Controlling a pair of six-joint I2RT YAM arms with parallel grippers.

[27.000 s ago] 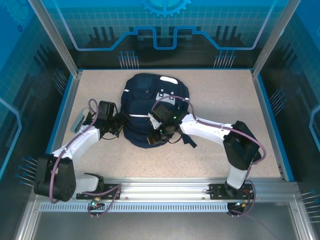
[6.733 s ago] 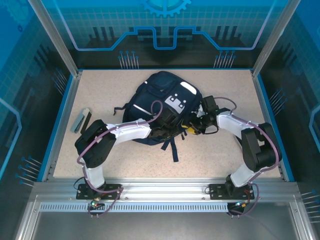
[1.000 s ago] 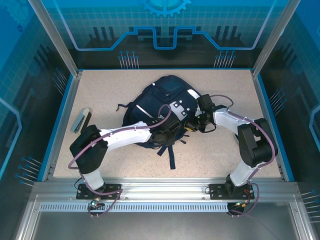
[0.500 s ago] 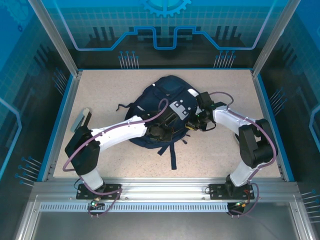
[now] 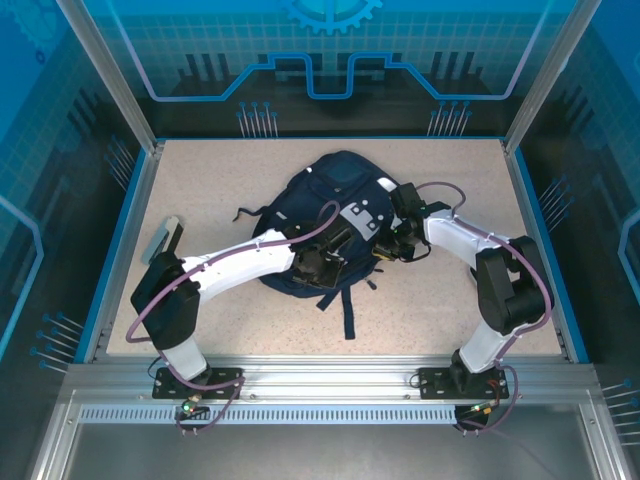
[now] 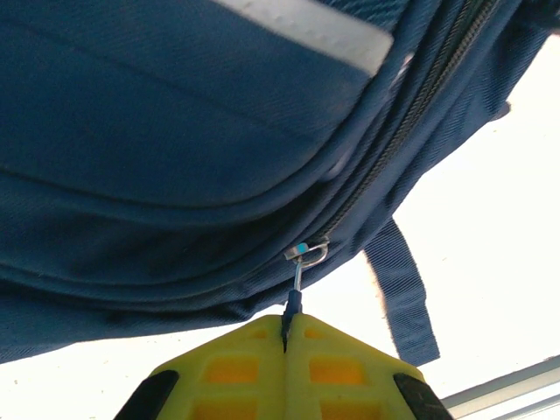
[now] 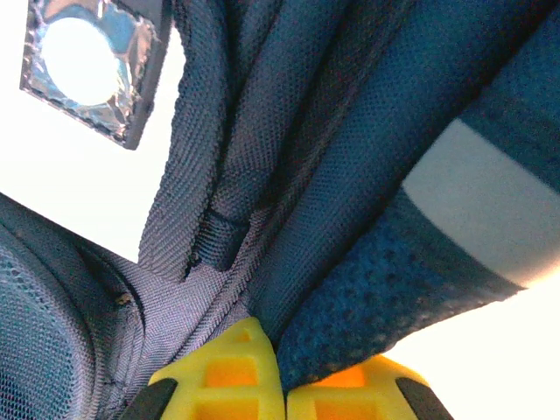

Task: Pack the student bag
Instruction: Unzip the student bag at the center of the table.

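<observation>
- Speckled beige tabletop (image 5: 200, 180) with a blue border, set inside an enclosure of aluminium posts and blue patterned panels.
- Student bag (image 5: 320, 195) lying flat near the middle of that surface, slightly toward the far side and turned on a diagonal.
- Navy fabric, rounded outline, white patches (image 5: 358, 213) on the right-hand part, and two dark loose straps (image 5: 347, 310) trailing toward the near edge.
- Close up from the left wrist: smooth navy weave, a white stripe (image 6: 306, 22) across the top, and a dark zipper track (image 6: 394, 131) following the curved seam downward.
- Flat webbing tail (image 6: 398, 289) hanging over the pale table at lower right of that view.
- Left gripper (image 6: 284, 328) reaching in across the bag's near side, yellow fingers pressed tight together.
- Thin zipper pull (image 6: 293, 302) pinched between them, just below its silver slider (image 6: 306, 252).
- Right gripper (image 7: 282, 359) at the bag's right side, yellow fingers almost meeting and clamping a fold of navy mesh (image 7: 350, 306) between them.
- Around that grip: coarse mesh, ribbed dark webbing, a broad white band (image 7: 472, 210) to the right, and a shiny silver square (image 7: 87, 66) in a dark frame at upper left.
- Flat grey item (image 5: 160, 242) resting near the left border, well apart from the bag; too small to name more exactly.
</observation>
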